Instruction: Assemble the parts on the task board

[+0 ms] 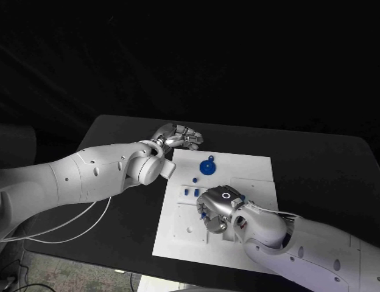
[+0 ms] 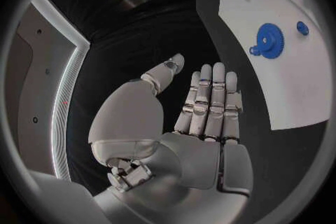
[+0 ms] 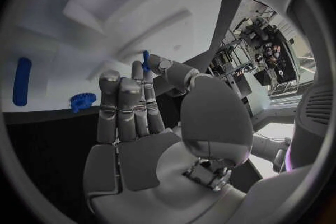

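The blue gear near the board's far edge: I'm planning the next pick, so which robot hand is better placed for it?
Probably left: the left robot hand is open beside the task board, near the blue gear; the right robot hand hovers nearer the small parts.

The task board (image 1: 234, 176) is white. The gear (image 1: 207, 168) and small pegs (image 1: 190, 191) are blue. The table (image 1: 330, 164) is black. Both hands (image 1: 179, 136) are silver.
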`<state>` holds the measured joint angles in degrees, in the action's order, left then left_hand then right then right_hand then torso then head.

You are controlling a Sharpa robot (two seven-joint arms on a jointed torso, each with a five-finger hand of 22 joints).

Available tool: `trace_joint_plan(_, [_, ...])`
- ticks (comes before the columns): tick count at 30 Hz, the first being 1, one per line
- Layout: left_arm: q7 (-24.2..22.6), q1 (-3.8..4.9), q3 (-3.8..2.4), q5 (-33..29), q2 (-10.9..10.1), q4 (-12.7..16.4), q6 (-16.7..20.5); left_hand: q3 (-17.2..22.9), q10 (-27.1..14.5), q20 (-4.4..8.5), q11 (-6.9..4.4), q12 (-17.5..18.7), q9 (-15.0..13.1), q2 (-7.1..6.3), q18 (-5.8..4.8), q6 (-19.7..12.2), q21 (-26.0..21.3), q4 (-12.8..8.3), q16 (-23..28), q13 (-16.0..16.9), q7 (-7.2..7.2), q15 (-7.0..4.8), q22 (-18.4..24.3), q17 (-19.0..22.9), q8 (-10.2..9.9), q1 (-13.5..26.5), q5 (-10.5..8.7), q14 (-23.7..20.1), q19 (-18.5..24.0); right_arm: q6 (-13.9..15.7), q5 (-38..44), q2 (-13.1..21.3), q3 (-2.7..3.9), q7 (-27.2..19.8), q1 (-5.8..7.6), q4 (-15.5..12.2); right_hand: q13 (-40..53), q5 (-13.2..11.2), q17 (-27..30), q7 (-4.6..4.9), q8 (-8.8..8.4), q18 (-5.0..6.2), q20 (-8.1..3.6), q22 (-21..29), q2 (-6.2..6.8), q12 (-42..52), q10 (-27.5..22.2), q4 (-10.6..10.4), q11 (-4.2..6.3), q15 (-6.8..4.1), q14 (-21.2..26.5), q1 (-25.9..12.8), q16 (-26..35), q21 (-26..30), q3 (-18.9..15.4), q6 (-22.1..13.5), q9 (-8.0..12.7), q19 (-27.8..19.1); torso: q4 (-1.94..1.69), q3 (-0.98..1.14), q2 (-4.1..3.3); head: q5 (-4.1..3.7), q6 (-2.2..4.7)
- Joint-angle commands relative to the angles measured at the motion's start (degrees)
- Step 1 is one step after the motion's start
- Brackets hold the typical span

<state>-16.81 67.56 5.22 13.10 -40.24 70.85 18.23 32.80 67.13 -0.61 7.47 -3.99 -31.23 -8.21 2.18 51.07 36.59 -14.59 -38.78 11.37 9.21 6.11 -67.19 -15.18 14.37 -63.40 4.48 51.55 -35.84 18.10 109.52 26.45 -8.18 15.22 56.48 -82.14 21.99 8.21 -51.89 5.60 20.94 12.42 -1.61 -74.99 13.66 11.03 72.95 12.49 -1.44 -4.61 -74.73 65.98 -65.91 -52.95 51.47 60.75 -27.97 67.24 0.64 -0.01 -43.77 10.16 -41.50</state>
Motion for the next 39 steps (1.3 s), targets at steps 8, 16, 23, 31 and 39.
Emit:
trace_joint_plan(8, [-0.25,0.08,-0.04,-0.29,0.33,-0.05,-0.66,-0.16,-0.32,0.16,0.0,-0.03,0.11,0.74,-0.09,-0.2,-0.37,-0.09,0.46,-0.12,0.04,0.05,-0.11,-0.12,0.32,0.03,0.17,0.19,0.23,-0.84,0.83,-0.16,-0.1,-0.12,-0.48,0.13,0.06,0.41,0.08,0.02,0.18,2.58,-0.25,-1.0,-0.46,-0.17,2.33,0.25,-0.02,-0.31,0.01,-0.19,0.26,-0.14,-0.05,0.34,-0.06,-0.08,0.06,0.04,-0.02,0.15,-0.28])
trace_joint_plan(16, [-0.22,0.08,-0.04,-0.29,0.3,-0.11,-0.64,-0.16,-0.34,0.16,0.01,-0.03,0.12,0.74,-0.1,-0.22,-0.39,-0.08,0.5,-0.13,0.04,0.06,-0.11,-0.15,0.32,0.03,0.15,0.19,0.24,-0.9,0.91,-0.43,-0.1,0.0,-0.54,0.35,0.07,0.41,0.08,0.02,0.17,2.58,-0.25,-0.99,-0.49,-0.18,2.33,0.29,-0.02,-0.3,0.01,-0.2,0.26,-0.14,-0.07,0.34,-0.07,-0.08,0.08,0.04,0.01,0.21,-0.4])
trace_joint_plan(23, [-0.17,0.08,-0.04,-0.29,0.32,-0.08,-0.67,-0.16,-0.36,0.16,0.01,-0.02,0.12,0.74,-0.1,-0.23,-0.41,-0.08,0.54,-0.15,0.04,0.06,-0.12,-0.18,0.33,0.03,0.14,0.19,0.25,-1.09,0.97,-0.88,-0.19,-0.04,-0.65,0.6,0.09,0.41,0.08,0.02,0.17,2.58,-0.25,-0.99,-0.5,-0.19,2.33,0.33,-0.02,-0.3,0.02,-0.21,0.27,-0.13,-0.08,0.35,-0.07,-0.07,0.03,0.01,0.0,0.16,-0.46])
trace_joint_plan(31, [-0.04,0.08,-0.04,-0.29,0.28,-0.09,-0.73,-0.17,-0.38,0.16,0.02,-0.01,0.13,0.73,-0.11,-0.24,-0.44,-0.09,0.59,-0.17,0.04,0.07,-0.13,-0.21,0.34,0.02,0.12,0.18,0.26,-1.6,1.18,-0.96,-0.28,0.1,-0.68,0.79,0.1,0.4,0.08,0.02,0.16,2.58,-0.25,-0.99,-0.52,-0.21,2.33,0.38,-0.02,-0.3,0.02,-0.21,0.27,-0.13,-0.09,0.35,-0.08,-0.08,0.03,-0.02,0.02,0.17,-0.52])
trace_joint_plan(39, [0.03,0.08,-0.04,-0.29,0.25,-0.04,-0.76,-0.18,-0.41,0.16,0.03,-0.01,0.14,0.71,-0.11,-0.25,-0.47,-0.09,0.64,-0.19,0.05,0.07,-0.14,-0.25,0.35,0.02,0.1,0.17,0.27,-2.54,1.53,-1.27,-0.58,0.31,-0.68,1.02,0.12,0.4,0.08,0.02,0.14,2.58,-0.24,-0.98,-0.55,-0.24,2.31,0.45,-0.03,-0.3,0.03,-0.22,0.29,-0.12,-0.11,0.33,-0.09,-0.09,0.04,0.0,0.01,0.18,-0.58])
